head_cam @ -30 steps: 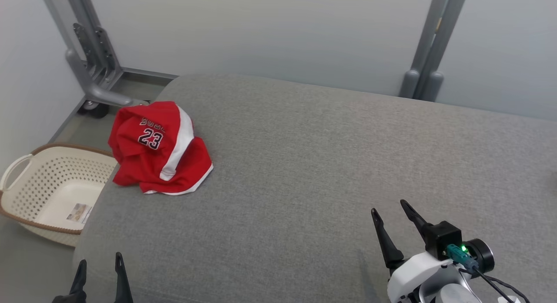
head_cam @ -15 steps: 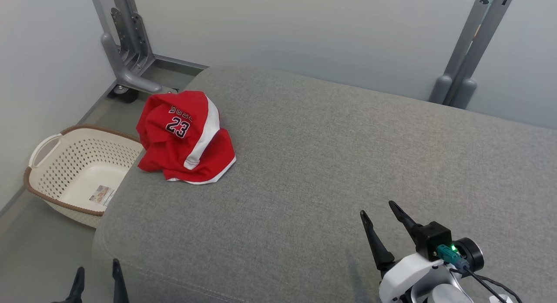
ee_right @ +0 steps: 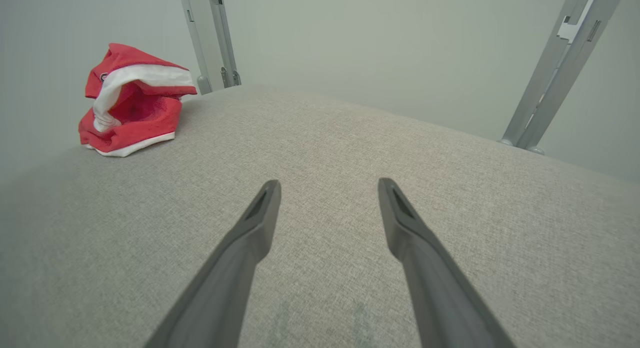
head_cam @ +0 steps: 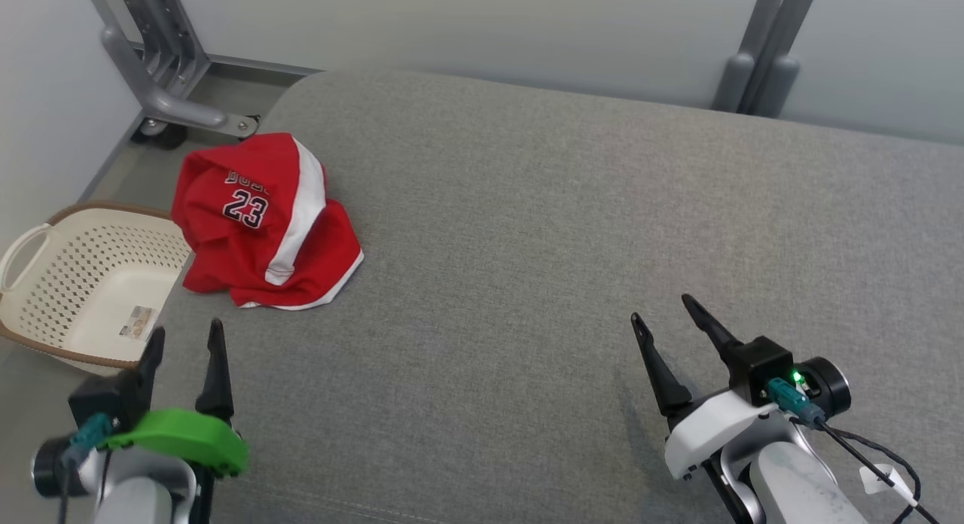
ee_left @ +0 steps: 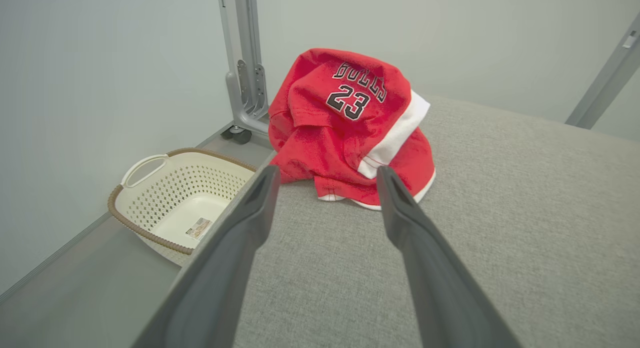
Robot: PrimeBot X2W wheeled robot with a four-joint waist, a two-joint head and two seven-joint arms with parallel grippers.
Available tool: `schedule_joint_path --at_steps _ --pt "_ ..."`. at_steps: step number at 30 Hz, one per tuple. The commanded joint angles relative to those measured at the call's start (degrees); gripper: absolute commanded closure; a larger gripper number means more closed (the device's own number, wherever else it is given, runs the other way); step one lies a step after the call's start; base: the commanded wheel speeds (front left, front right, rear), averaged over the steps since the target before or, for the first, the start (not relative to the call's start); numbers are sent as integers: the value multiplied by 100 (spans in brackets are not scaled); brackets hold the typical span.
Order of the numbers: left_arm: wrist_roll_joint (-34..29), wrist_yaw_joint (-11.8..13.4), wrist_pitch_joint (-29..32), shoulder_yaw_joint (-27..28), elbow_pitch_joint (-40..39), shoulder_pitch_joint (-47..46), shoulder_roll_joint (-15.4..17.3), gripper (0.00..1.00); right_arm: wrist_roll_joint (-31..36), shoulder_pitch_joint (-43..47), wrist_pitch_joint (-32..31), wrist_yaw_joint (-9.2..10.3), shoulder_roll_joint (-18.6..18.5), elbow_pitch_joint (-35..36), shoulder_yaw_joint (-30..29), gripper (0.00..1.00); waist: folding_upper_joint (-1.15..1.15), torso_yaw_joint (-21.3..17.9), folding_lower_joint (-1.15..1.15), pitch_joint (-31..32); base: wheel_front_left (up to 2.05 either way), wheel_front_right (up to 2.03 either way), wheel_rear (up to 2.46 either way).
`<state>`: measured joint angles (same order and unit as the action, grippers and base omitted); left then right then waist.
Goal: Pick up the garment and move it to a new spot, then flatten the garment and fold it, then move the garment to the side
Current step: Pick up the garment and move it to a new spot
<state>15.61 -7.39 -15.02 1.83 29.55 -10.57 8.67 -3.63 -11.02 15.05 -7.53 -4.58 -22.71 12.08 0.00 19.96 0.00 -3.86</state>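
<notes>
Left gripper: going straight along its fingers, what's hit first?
Most likely the red jersey, framed between the open fingers of the left gripper in its wrist view; bare grey cushion lies before it. Depth unclear: it might graze that first.

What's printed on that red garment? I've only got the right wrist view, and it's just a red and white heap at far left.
Observer: The left wrist view shows the garment face on. It has the number 23 under BULLS lettering.
Operator: Where's the other arm?
Observer: The left gripper is open, pointing at the garment from just short of it and not touching.
Operator: Anything past that edge?
Observer: A cream basket stands on the floor beside the cushion, close to the garment's side.
</notes>
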Motion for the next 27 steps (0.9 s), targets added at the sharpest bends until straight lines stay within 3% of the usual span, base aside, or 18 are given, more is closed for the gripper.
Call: schedule_joint_path --at_steps 1,8,14,21,27 --pt "143 -15 -16 -192 133 -418 189 0 25 -142 13 9 -71 57 -21 0 0 -379 0 -473 0 0 0" --pt "543 -16 -16 -684 740 -1521 717 0 117 -525 13 9 -142 171 -2 0 0 -884 0 -1070 0 0 0" --pt "836 -17 -16 -863 1043 -2013 952 0 178 -702 13 9 -140 250 -62 0 0 -1231 0 -1366 0 0 0" --pt "970 -13 -17 -725 1694 -2428 1100 0 224 -765 13 9 -127 272 -186 0 0 -1549 0 -1596 0 0 0" --pt "968 210 40 -650 2700 -2628 1045 0 129 -812 13 9 -74 227 -181 0 0 -1768 0 -1617 0 0 0"
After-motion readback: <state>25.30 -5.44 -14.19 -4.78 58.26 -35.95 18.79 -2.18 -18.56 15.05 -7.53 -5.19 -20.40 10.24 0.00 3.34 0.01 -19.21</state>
